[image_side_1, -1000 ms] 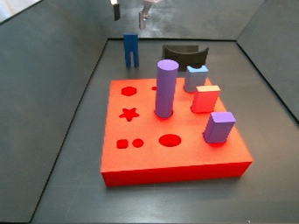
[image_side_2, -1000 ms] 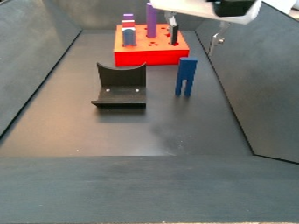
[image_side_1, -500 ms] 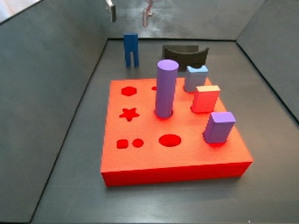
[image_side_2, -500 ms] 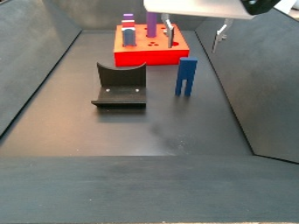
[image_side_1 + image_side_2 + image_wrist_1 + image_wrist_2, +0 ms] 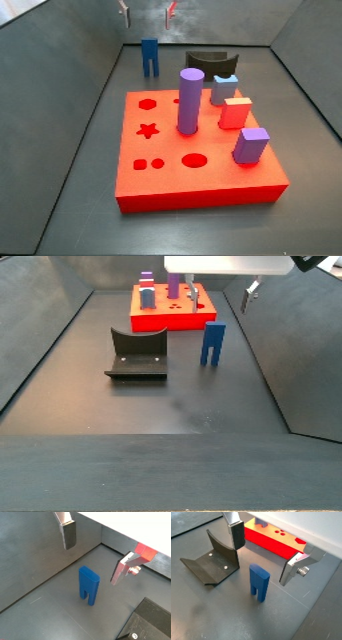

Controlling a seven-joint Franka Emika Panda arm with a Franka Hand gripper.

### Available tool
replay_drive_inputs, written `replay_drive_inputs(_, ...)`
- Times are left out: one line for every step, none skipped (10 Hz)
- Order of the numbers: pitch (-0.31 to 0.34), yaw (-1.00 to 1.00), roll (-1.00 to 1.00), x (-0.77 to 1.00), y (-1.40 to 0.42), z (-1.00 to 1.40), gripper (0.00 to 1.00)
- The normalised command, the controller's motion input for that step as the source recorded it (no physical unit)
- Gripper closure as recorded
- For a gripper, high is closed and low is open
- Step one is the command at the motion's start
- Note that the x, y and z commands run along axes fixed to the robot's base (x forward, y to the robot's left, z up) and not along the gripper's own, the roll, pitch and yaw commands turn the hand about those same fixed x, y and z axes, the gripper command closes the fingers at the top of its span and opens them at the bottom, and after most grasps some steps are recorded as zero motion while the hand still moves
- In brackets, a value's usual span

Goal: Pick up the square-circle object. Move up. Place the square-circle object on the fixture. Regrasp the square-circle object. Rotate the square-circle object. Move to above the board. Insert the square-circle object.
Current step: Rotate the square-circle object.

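The gripper (image 5: pixel 264 554) hangs with fingers spread wide and empty above the square-circle object (image 5: pixel 258 583), which stands upright on its two legs on the floor between the fixture (image 5: pixel 212 559) and the wall. By the look of it nothing is done yet: pickup, fixture placement, regrasp, rotation and insertion all remain.

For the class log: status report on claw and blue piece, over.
Claw open, empty, hovering above the square-circle object. Object upright on the floor, legs down, between fixture and wall. Nothing in the way.
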Motion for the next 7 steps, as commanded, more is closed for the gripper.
replay_drive_inputs(0.018,0.12,-0.1,0.0,0.0,-1.0,0.0)
replay_drive_inputs(0.013,0.09,-0.09,0.0,0.0,-1.0,0.0)
replay_drive_inputs(-0.019,0.06,-0.09,0.03,0.0,-1.0,0.0)
replay_drive_inputs(-0.029,0.05,-0.1,0.03,0.0,-0.98,0.0)
replay_drive_inputs(-0.035,0.04,-0.1,0.03,0.0,-0.8,0.0)
replay_drive_inputs(-0.039,0.03,-0.1,0.03,0.0,-0.71,0.0)
replay_drive_inputs(-0.039,0.03,-0.11,0.03,0.0,-0.52,0.0)
